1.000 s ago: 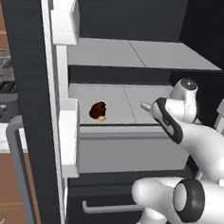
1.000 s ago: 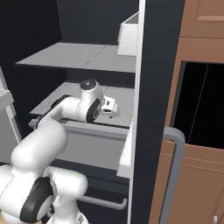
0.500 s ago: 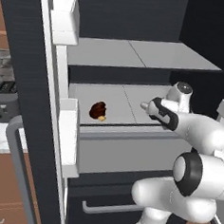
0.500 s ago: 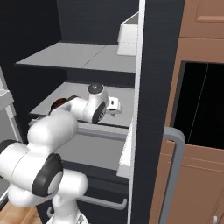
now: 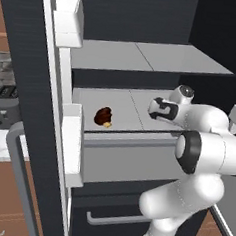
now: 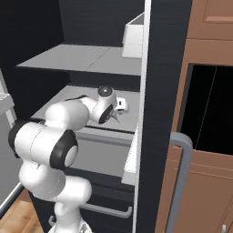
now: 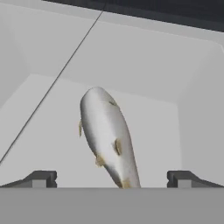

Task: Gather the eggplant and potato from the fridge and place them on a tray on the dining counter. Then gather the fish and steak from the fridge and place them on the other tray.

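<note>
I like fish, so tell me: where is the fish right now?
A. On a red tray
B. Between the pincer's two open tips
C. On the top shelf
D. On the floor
B: in the hand view the fish lies on the white fridge shelf between the pincer's spread tips.

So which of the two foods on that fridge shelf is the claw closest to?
The slender silvery-grey fish, lying right between the gripper fingertips in the hand view. The dark red-brown steak sits apart, further left on the same grey shelf.
</note>
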Controlling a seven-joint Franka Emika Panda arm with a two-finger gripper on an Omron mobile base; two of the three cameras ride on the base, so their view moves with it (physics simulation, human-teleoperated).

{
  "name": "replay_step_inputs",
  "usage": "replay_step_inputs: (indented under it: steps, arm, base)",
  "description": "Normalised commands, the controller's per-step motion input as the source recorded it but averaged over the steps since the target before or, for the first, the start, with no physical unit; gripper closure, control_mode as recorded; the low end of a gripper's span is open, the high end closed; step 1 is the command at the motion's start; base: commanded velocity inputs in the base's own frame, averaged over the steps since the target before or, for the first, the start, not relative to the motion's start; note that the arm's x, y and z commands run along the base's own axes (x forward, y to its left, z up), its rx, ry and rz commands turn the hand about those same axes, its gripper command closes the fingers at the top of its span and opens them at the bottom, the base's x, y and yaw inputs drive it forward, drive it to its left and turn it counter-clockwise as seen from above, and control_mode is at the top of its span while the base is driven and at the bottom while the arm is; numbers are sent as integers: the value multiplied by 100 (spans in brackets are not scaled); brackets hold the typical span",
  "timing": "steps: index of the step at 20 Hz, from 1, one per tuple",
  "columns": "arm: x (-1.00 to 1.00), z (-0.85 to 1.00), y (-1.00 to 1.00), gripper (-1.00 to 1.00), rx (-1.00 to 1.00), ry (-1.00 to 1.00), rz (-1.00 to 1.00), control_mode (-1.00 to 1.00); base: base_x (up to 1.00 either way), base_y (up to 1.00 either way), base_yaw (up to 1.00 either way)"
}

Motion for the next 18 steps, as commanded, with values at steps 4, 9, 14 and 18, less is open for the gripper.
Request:
replay_step_inputs:
  steps: [4, 9, 14, 18]
  arm:
    - [56, -29, 0, -100, 0, 0, 6, -100]
    - [45, -30, 0, -100, 0, 0, 6, -100]
    - [12, -56, 0, -100, -1, 7, 1, -100]
    - [0, -76, 0, 100, -4, 17, 0, -100]
  base:
    - [0, 0, 0]
    - [0, 0, 0]
    - [0, 0, 0]
    - [0, 0, 0]
